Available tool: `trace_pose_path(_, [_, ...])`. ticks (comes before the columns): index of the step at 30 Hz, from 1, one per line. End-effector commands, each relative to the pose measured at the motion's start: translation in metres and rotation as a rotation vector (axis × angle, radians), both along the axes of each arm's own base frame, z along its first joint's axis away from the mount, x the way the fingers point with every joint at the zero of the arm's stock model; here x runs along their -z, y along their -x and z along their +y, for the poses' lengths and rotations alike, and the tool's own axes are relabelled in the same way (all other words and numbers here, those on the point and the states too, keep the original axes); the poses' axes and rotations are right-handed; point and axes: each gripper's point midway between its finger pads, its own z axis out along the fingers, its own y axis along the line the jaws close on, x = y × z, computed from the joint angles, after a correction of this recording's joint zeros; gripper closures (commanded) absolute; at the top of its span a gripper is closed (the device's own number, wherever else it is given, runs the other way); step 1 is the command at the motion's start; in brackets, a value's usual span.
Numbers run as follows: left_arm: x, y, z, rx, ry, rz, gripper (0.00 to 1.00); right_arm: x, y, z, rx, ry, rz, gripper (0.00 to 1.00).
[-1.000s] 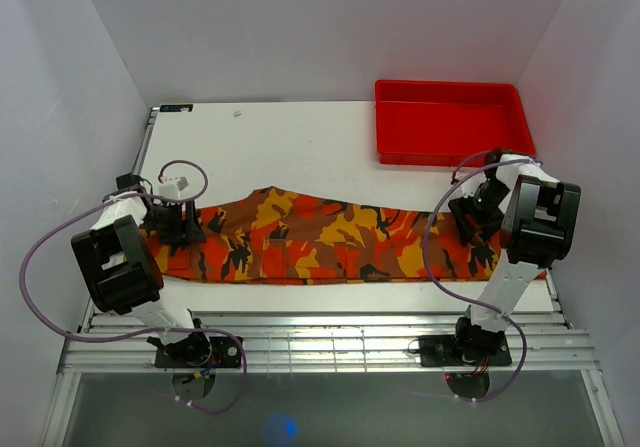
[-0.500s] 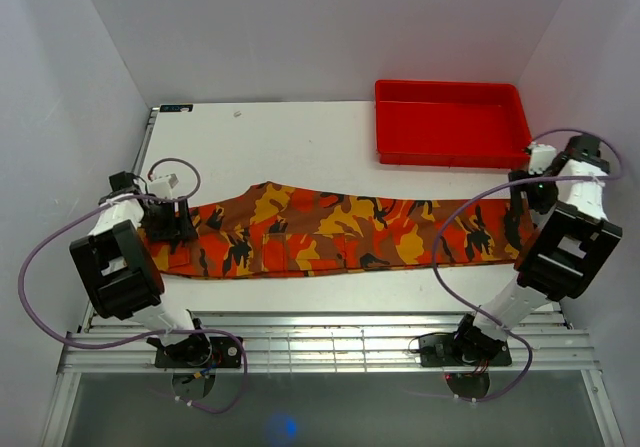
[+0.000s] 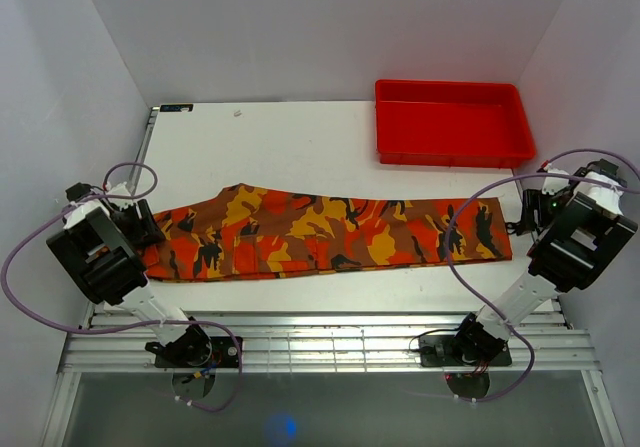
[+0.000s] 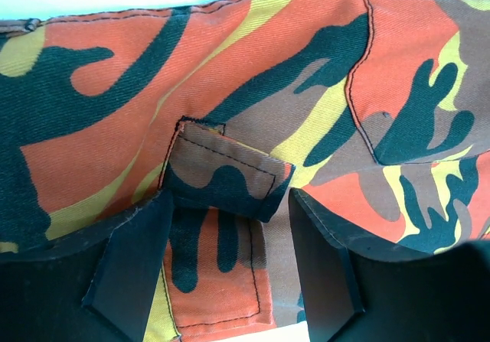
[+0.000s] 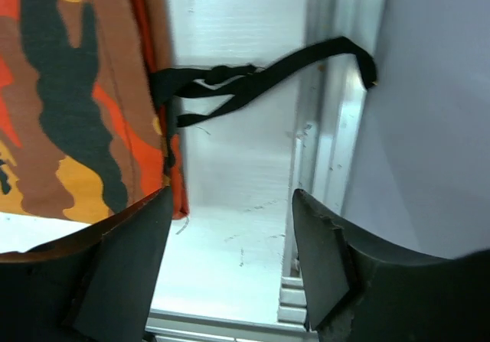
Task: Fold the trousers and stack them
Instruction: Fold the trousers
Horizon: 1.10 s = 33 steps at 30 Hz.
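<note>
Lengthwise, the trousers (image 3: 330,235) are laid flat across the surface (image 3: 300,137) as one long band. They lie nearer the near edge than the far one. One end lies close to the left edge and the other stops just short of the right edge. The far outline bulges a little toward the left end. A red tray (image 3: 450,155) is set at the far right corner, well apart from the trousers.

The left arm (image 3: 100,257) is folded at the left edge, and the left fingers (image 4: 130,269) are held spread over the left end of the trousers. In the left wrist view a small sewn flap (image 4: 226,177) of the same print is seen between them, one corner lifted off the cloth, with curved seams to its right. Nothing is pinched. Whether the tips touch the cloth cannot be told.

The right arm (image 3: 585,237) is bent at the right edge, and the right fingers (image 5: 321,269) are likewise spread, with only bare surface between them. In the right wrist view the right end of the trousers is seen beside one finger. A black strap (image 5: 253,74) is attached to that end and trails across the bare surface to the metal rail (image 5: 337,135) along the right edge.
</note>
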Motion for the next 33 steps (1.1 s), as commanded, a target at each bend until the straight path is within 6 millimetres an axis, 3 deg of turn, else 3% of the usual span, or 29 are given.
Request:
trace_pose_path(1, [0.021,0.021,0.0,0.005,0.003,0.092,0.26,-0.001,0.005,0.031,0.007,-0.162,-0.028,0.33])
trace_pose_path(5, [0.021,0.021,-0.009,0.014,0.04,0.084,0.27,0.008,0.007,0.053,0.025,-0.24,-0.011,0.37])
trace_pose_path(11, [0.013,0.016,-0.01,0.026,0.052,0.059,0.27,0.042,0.007,0.047,0.079,-0.199,0.04,0.35])
trace_pose_path(13, [0.01,0.014,-0.011,0.031,0.065,0.049,0.26,0.052,0.012,0.053,0.081,-0.219,0.071,0.35])
trace_pose_path(15, [0.006,0.011,-0.011,0.036,0.059,0.033,0.27,0.061,0.013,0.065,0.074,-0.264,0.09,0.36])
trace_pose_path(19, [0.001,0.009,-0.013,0.049,0.063,0.011,0.26,0.065,0.016,0.092,0.051,-0.361,0.101,0.49])
trace_pose_path(21, [-0.002,0.008,-0.016,0.066,0.06,0.004,0.26,0.062,0.017,0.098,0.047,-0.386,0.102,0.56])
trace_pose_path(25, [-0.007,0.004,-0.026,0.1,0.063,-0.013,0.26,0.047,0.012,0.101,0.022,-0.405,0.075,0.82])
trace_pose_path(26, [-0.009,0.004,-0.029,0.111,0.058,-0.019,0.26,0.037,0.007,0.096,0.014,-0.381,0.042,0.92])
trace_pose_path(29, [-0.013,0.001,-0.04,0.153,0.044,-0.031,0.26,0.011,0.004,0.085,-0.004,-0.327,-0.011,0.92])
trace_pose_path(33, [-0.018,-0.004,-0.063,0.232,0.027,-0.044,0.25,-0.023,-0.004,0.047,-0.003,-0.159,-0.087,0.92])
